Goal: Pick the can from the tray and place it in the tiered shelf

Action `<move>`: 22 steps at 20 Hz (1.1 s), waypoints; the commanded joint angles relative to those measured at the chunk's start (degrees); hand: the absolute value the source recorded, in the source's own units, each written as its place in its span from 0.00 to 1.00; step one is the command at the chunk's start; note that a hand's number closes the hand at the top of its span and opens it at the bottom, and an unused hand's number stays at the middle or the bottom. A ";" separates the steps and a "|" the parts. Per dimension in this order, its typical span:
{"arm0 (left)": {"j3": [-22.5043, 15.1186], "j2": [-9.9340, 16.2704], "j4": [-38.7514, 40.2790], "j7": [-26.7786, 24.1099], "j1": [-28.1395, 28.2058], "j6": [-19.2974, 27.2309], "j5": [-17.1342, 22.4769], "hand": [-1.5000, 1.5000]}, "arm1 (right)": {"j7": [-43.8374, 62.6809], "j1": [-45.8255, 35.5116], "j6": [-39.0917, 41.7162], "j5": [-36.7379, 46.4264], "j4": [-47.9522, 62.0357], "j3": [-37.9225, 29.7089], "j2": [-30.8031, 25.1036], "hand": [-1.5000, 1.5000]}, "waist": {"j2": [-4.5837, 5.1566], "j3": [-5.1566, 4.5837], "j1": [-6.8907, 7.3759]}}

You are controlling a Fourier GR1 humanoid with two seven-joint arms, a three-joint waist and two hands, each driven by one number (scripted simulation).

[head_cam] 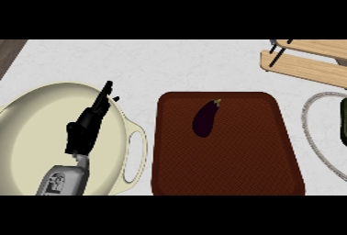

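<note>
A dark brown tray (257, 165) lies in the middle of the counter. On it rests a purple eggplant (207, 118); no can shows on the tray or anywhere else in view. The wooden tiered shelf (308, 62) stands at the far right corner, cut by the view's edge. My left hand (86, 128) hangs over a cream pot at the left, fingers straight and pointing away from me, holding nothing. My right hand does not show.
A large cream pot (41, 133) with a side handle (137, 156) fills the left. A round rope-rimmed mat (313, 133) with a dark green thing (344, 121) on it sits at the right edge.
</note>
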 commanded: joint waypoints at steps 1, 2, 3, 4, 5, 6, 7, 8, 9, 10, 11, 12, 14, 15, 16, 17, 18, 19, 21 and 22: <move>-0.03 -0.11 0.44 -0.50 -0.94 0.31 -0.61 0.50 | 3.44 -2.53 -1.89 -2.70 -4.05 -2.89 -2.52 0.00 | -0.24 -0.03 -0.70; 1.33 1.39 1.26 -1.58 1.33 -1.44 0.91 0.50 | 4.03 -1.74 -0.86 -2.74 -4.86 -3.36 -5.09 0.00 | -0.27 -0.04 -0.78; 0.89 1.20 -0.85 0.42 0.74 -0.77 0.30 0.50 | 3.55 -0.03 0.83 -4.19 -5.41 -4.59 -7.12 0.00 | -0.32 0.00 -0.85; 1.16 0.27 2.39 -1.11 -1.27 0.54 -0.62 0.50 | 8.05 -0.63 0.09 -2.55 -7.57 -2.76 -5.41 0.00 | -0.28 -0.06 -1.10; 1.26 0.20 0.00 3.36 -2.50 0.14 0.37 0.50 | 8.23 2.48 1.99 -3.95 -8.88 -4.39 -7.26 0.00 | -0.45 -0.01 -1.51; 0.46 -0.46 0.21 0.48 0.24 0.98 -0.61 0.50 | 12.14 2.68 0.37 -2.42 -10.31 -4.27 -7.36 0.00 | -0.52 -0.05 -1.46; 1.20 0.41 2.03 -1.52 0.28 -0.03 -0.16 0.50 | 15.22 2.97 5.31 -2.82 -11.93 -4.06 -9.62 0.00 | -0.63 -0.09 -2.00; 2.48 1.35 -0.17 2.05 -1.12 -0.85 1.38 0.50 | 13.67 6.98 6.20 -5.43 -11.78 -7.03 -10.65 0.00 | -0.61 0.00 -2.03; 2.14 1.34 0.24 0.53 0.84 -0.91 1.08 0.50 | 18.42 7.96 8.48 -4.67 -13.31 -6.78 -10.94 0.00 | -0.85 -0.06 -2.51; 1.22 0.27 -0.20 -1.10 3.19 0.59 -0.15 0.50 | 20.48 9.85 11.88 -5.03 -15.37 -6.63 -11.62 0.00 | -1.04 -0.07 -2.83; 0.57 -1.02 0.79 -2.30 2.47 2.09 -1.26 0.50 | 21.21 10.75 15.22 -6.51 -15.92 -8.16 -14.34 0.00 | -1.08 -0.07 -3.57; 1.56 0.75 -0.11 -1.08 3.46 0.30 -0.04 0.50 | 22.09 13.68 17.34 -7.35 -17.04 -9.03 -14.83 0.00 | -0.96 -0.03 -3.04; 3.38 1.51 1.21 -0.30 2.13 -0.47 1.51 0.50 | 22.92 17.00 23.59 -10.16 -20.13 -11.58 -18.49 0.00 | -1.13 -0.03 -4.31; 3.90 2.32 0.34 -2.65 3.73 -0.04 0.97 0.50 | 23.55 20.40 24.92 -10.91 -22.45 -13.04 -18.58 0.00 | -1.16 -0.01 -4.15; 3.20 1.96 0.10 -0.30 1.86 -0.52 1.03 0.50 | 25.14 21.75 27.87 -11.44 -23.72 -13.35 -19.89 0.00 | -0.90 -0.01 -3.51; 2.62 1.48 -2.76 0.17 4.93 -0.13 1.11 0.50 | 21.17 26.21 29.92 -13.83 -23.45 -17.30 -21.23 0.00 | -1.21 0.11 -4.12; 0.70 -0.43 -2.42 0.41 3.98 1.87 -1.04 0.50 | 22.76 27.77 31.70 -14.78 -27.64 -18.37 -21.23 0.00 | -1.17 0.06 -4.33; 1.47 0.08 -1.31 -1.40 4.50 0.95 -0.18 0.50 | 21.40 31.72 33.39 -15.37 -29.14 -19.47 -20.01 0.00 | -0.91 0.05 -3.87; 3.00 1.29 -1.19 -0.10 3.19 0.48 0.57 0.50 | 21.25 35.88 36.76 -20.20 -32.87 -26.51 -18.79 0.00 | -0.99 0.07 -4.32; 0.72 -0.77 -2.35 0.09 4.46 1.77 -0.81 0.50 | 21.85 38.19 39.55 -20.81 -34.59 -28.60 -20.15 0.00 | -1.05 0.06 -4.39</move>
